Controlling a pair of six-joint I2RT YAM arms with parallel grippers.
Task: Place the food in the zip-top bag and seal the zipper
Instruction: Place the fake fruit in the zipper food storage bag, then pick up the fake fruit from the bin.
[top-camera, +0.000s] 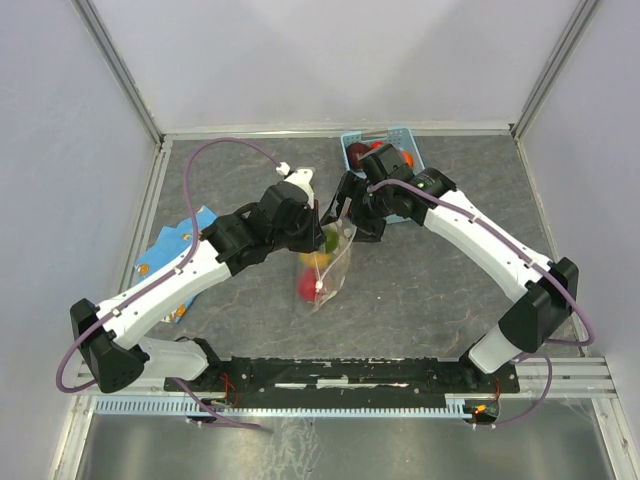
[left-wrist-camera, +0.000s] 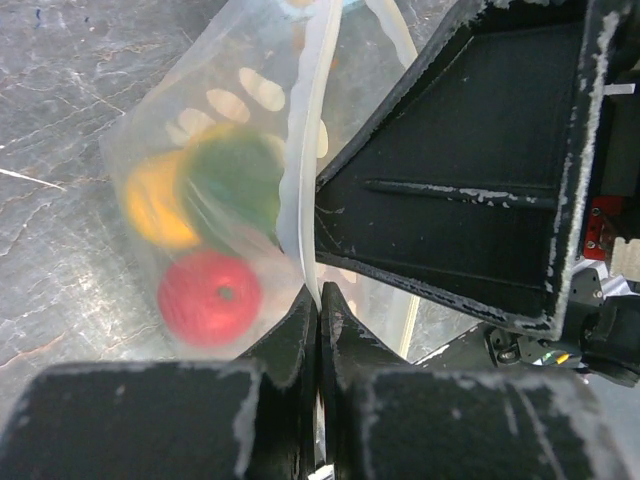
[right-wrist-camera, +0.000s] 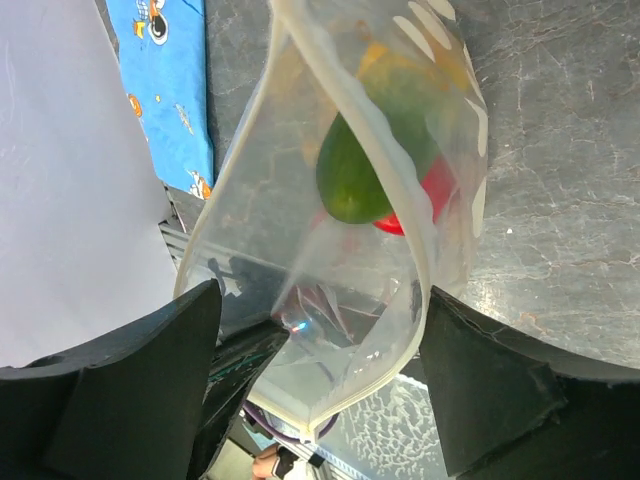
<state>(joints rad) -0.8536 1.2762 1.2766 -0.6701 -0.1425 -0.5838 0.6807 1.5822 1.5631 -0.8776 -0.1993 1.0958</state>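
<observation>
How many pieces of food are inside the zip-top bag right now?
3 in the bag: a green one nearest its open end, a yellow one beside that, a red one deepest. Others may be hidden behind these.

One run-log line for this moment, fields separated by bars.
left end effector: shut on zipper | right end effector: open, astride zip-top bag | zipper: unsealed | food: some inside bag
</observation>
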